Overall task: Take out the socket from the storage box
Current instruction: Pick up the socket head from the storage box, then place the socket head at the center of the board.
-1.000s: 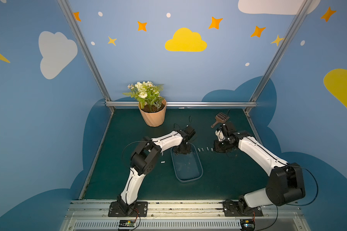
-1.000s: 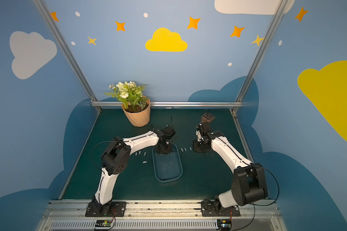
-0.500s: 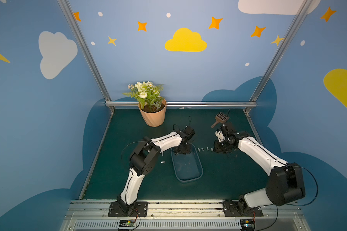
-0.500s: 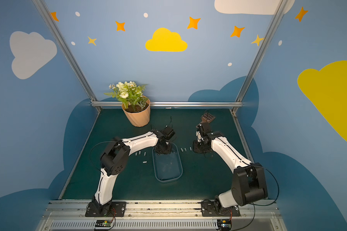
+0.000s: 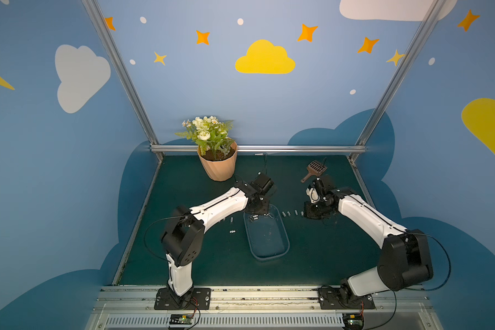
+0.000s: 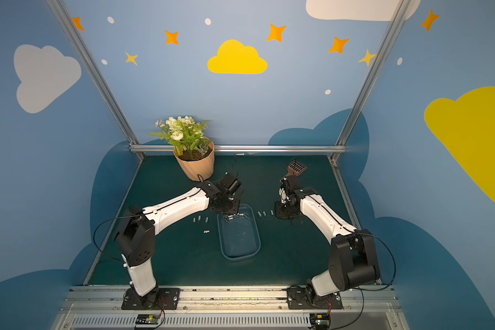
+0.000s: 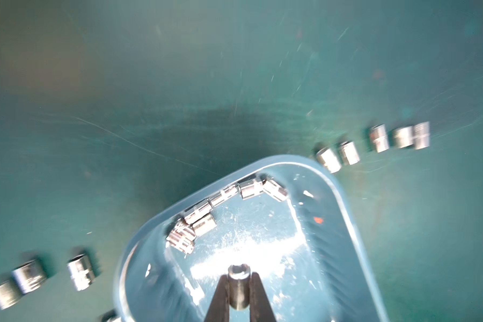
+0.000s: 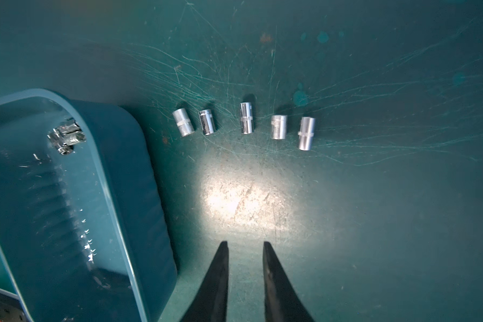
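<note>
Left wrist view: a chrome socket (image 7: 238,292) stands end-up, clamped between the jaws of the left gripper (image 7: 239,278). It is over the floor of the translucent blue storage box (image 7: 343,200), where spare sockets (image 7: 207,214) huddle against one end wall. In both top views that gripper sits at the box's 12 o'clock end. On the green mat (image 5: 212,257), a row of five sockets (image 8: 246,118) lies at the box's 2 o'clock, near the right gripper (image 8: 245,245), whose jaws stand slightly apart and empty. Loose sockets (image 5: 231,220) lie at 10 o'clock and a peach flowerpot (image 5: 217,167) stands at 11.
</note>
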Motion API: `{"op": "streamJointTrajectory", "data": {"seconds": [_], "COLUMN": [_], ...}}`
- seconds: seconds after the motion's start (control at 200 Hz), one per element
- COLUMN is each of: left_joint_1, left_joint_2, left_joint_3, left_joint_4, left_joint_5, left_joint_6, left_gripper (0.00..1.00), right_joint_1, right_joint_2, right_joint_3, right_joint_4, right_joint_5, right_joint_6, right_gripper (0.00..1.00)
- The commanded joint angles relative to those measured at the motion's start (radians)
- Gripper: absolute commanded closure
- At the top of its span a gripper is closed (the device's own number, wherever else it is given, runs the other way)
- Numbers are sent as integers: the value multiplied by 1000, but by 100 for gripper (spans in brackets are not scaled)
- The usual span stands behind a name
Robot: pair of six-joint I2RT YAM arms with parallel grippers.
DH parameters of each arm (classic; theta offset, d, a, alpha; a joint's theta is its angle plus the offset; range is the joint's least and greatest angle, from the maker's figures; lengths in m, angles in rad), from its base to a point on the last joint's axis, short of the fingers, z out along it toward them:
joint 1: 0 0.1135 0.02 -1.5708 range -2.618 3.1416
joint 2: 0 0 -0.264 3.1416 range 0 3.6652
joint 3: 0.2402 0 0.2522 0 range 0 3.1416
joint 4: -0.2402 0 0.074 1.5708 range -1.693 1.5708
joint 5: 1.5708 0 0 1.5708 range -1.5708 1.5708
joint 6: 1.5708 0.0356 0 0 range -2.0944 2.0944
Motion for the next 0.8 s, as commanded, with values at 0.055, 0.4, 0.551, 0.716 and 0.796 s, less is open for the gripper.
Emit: {"op": "streamJointTrajectory", "data": {"seconds": [0.055, 0.4, 0.551, 0.716, 0.796], "left_joint_1": [41, 180, 218, 227, 228], "left_joint_2": [-100, -277, -285, -225, -199], "left_joint_3": [-73, -354, -424, -471, -484], "left_joint_4": [-51, -39, -12, 23, 41], "left_joint_5": [-48, -48, -22, -3, 2], "left_joint_6": [-26, -56, -60, -71, -71], "left_gripper": [89, 87, 87, 88, 88], "right_joint_1": [14, 32, 34, 37, 38], "right_joint_2": [20, 46, 48, 49, 48], "right_joint_3": [19, 26, 28, 29, 29], "right_joint_4": [15, 26, 23, 20, 14], "right_joint_5": [-15, -17, -12, -8, -3], "right_joint_6": [-7, 2, 3, 4, 5], "right_gripper": [77, 77, 77, 77, 77]}}
